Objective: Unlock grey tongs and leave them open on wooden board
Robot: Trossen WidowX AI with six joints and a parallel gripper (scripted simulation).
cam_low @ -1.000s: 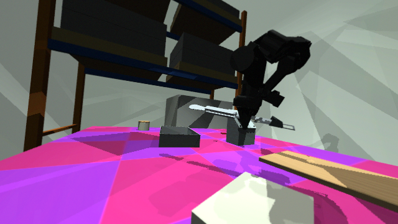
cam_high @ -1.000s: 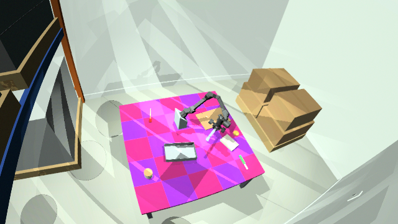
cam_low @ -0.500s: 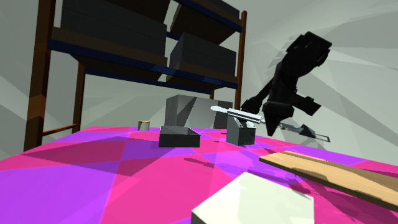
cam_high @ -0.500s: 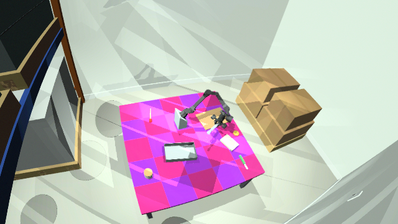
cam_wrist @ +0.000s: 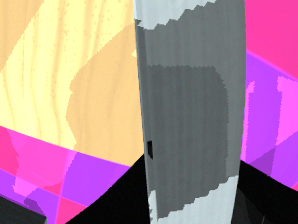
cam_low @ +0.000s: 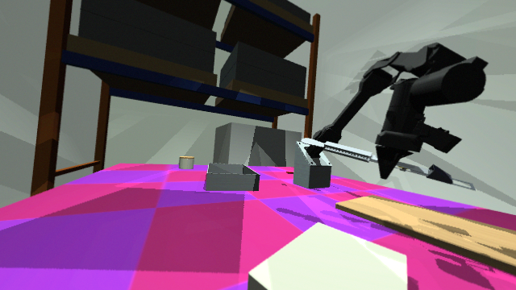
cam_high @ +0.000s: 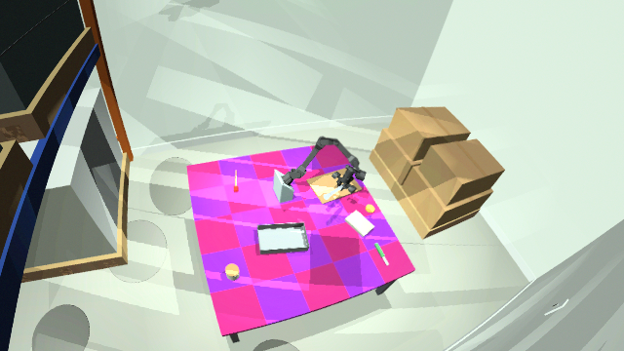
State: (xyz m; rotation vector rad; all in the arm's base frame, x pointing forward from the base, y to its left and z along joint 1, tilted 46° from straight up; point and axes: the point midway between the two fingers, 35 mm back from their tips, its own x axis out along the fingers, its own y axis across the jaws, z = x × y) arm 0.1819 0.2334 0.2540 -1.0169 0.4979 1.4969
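The gripper is clenched on the grey tongs, with one dark finger on each side of them in the wrist view. The tongs are in the air over the wooden board, clear of its surface, and shadows fall across the wood. In the exterior view they lie aslant, much nearer level than upright, with the broad pale end higher at the left and the narrow looped end lower at the right. Whether their lock is released cannot be told. The black arm reaches over from the sloping grey block on the pink and purple table. The roasting tin stands well apart from the board, and the tongs are off it. A white block sits near the board, with a small yellow ball just beside it and a green-handled tool further along. Near a table corner stands a round pot with a tan top.
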